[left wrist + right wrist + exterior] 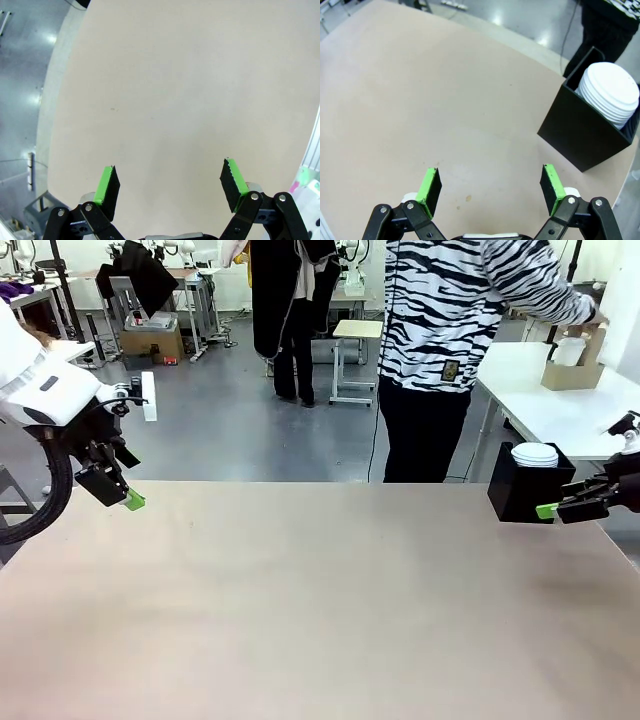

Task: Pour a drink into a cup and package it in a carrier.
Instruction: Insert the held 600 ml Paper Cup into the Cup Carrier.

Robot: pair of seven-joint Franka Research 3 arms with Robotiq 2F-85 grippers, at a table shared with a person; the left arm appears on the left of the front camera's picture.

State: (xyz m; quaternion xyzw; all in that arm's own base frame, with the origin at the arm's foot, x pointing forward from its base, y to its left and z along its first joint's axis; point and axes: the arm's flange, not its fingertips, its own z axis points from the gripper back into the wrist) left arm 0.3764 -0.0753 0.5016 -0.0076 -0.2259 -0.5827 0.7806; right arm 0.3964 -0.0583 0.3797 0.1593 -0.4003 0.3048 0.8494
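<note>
The brown cardboard carrier stands on a white side table at the far right, with a white cup in it. A person's hand reaches to it. The dark drink is out of view. My left gripper hangs open over the left edge of the table, and in the left wrist view it holds nothing above bare tabletop. At the right edge my right gripper is also open and sits just in front of a black box. Its wrist view has the gripper empty, with that box ahead to the right.
The black square box with stacked white lids stands at the table's far right corner. The person in a striped top stands beyond the far edge, turned toward the white side table. The beige tabletop spreads between the arms.
</note>
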